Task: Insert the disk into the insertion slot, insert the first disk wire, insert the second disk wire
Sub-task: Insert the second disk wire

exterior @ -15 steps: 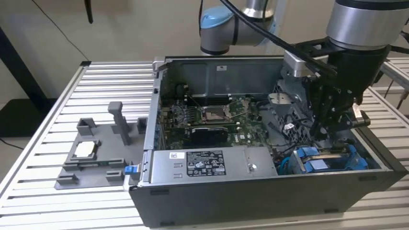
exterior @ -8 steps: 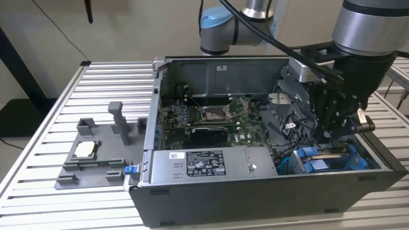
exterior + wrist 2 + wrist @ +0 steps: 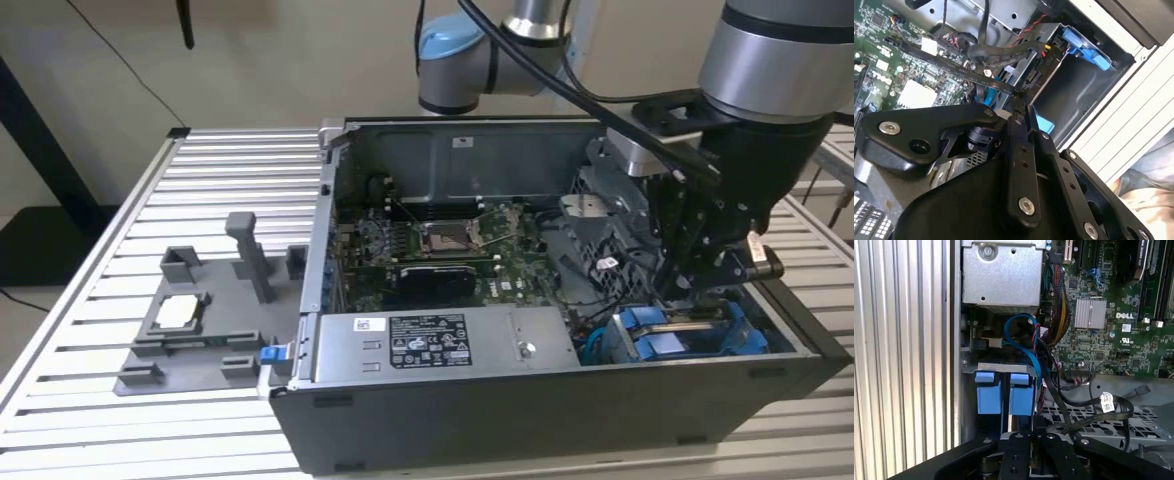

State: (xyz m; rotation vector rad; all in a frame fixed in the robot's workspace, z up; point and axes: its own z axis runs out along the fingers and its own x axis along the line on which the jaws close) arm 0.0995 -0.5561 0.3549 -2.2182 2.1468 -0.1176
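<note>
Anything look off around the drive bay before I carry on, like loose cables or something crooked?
Nothing looks damaged or askew. The black gripper hangs over the grey sheet-metal drive bay with blue plastic fittings in the open black computer case. Several loose black cables lie slack across the perforated metal beside the bay, close to the gripper.

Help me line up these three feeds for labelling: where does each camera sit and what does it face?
Exterior view: off the arm, above the table, facing the open computer case; the arm and pincer reach into it.
First wrist view: on the arm, facing blue carrier tabs and motherboard; pincer in the foreground.
Second wrist view: on the arm, facing the drive cage; pincer in the foreground.
Shared: both wrist views show black cables and motherboard.
</note>
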